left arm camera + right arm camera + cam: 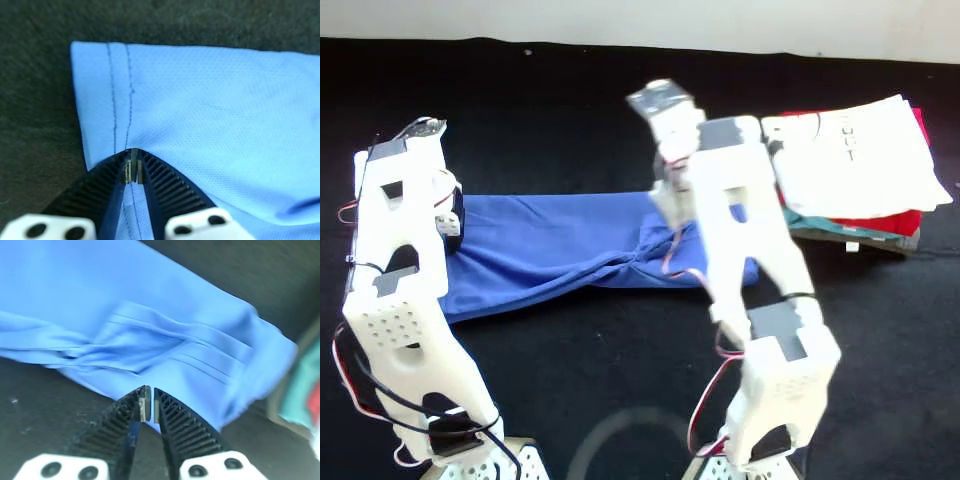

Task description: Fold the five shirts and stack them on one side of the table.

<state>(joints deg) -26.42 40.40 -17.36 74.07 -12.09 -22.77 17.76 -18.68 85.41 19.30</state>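
The spread blue fabric shirt (560,240), mid-table, is pinched at its hem by the left gripper (132,171) while the right gripper (149,405) is above it, holding nothing.

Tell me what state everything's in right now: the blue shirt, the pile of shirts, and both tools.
blue shirt: flat on the table as a long strip, bunched and twisted near one end, not yet stacked.
stack of shirts: folded and piled beside the blue shirt, white one on top.
left tool: shut on the blue shirt's hemmed end.
right tool: shut on nothing, above the blue shirt.
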